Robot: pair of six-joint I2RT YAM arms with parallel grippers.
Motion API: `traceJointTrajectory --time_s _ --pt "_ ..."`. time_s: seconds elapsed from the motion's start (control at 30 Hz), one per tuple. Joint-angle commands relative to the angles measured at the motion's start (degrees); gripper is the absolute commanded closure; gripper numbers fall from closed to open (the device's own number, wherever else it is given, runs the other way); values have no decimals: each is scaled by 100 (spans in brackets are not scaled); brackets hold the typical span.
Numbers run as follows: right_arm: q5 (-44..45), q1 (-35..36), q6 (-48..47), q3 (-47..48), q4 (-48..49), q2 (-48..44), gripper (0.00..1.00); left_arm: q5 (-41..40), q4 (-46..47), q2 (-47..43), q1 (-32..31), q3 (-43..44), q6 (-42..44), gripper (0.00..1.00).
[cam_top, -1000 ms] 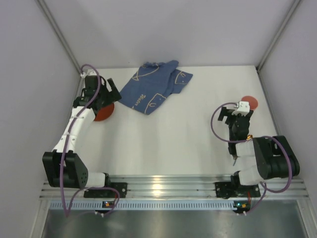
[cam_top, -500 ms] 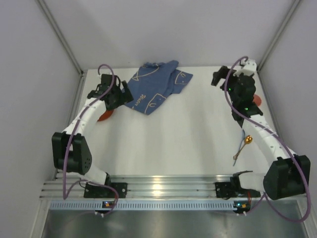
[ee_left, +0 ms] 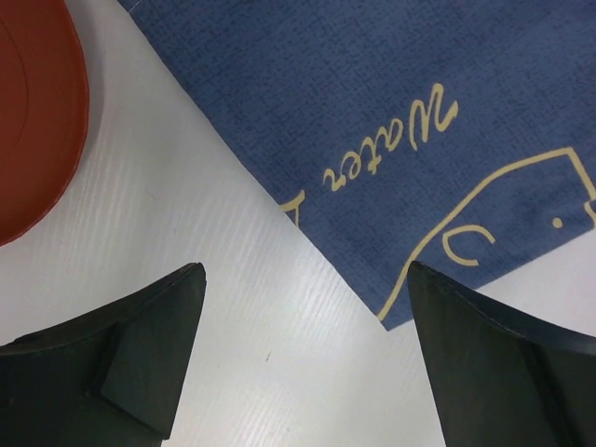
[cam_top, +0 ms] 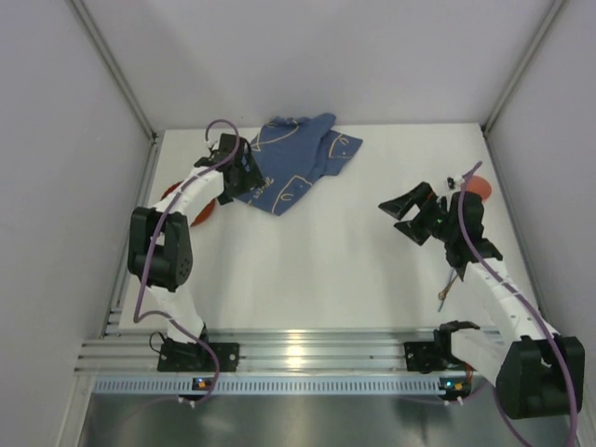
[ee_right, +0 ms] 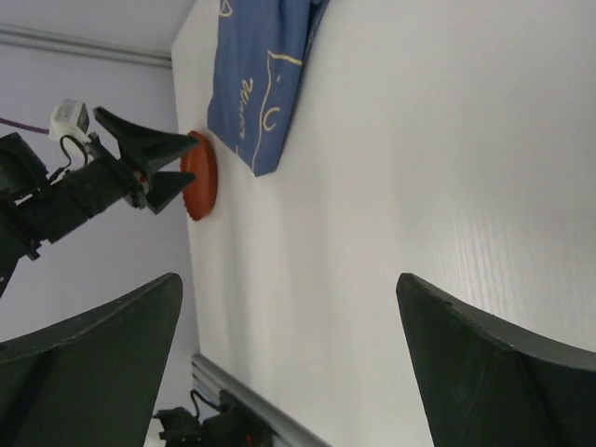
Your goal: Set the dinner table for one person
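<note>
Two empty, spread grippers are shifting over the counter: the left gripper is leaving the red plate for the blue mat's near corner, and the right gripper is swinging in right of the mat. Spreading the mat seems next.

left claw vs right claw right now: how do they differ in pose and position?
The left claw points down at a slant at the edge of the blue cloth, beside the red plate; the right claw is tipped sideways, aimed across the table toward its left side. The left claw sits far left; the right claw hangs over bare tabletop at mid right. Shared: both open, both empty.
</note>
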Motion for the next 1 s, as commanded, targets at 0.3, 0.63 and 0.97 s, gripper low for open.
traceJointTrajectory --time_s 0.3,0.63,0.97 --pt "-33 -30 -1514 1825 -2621 185 0 -129 551 1091 433 396 -135 13" --pt "-208 5 -1920 2186 -2992 703 0 117 640 2023 513 1187 -108 44" --pt "485 1024 -1718 3239 -2219 2802 0 573 226 2016 715 1952 -178 100"
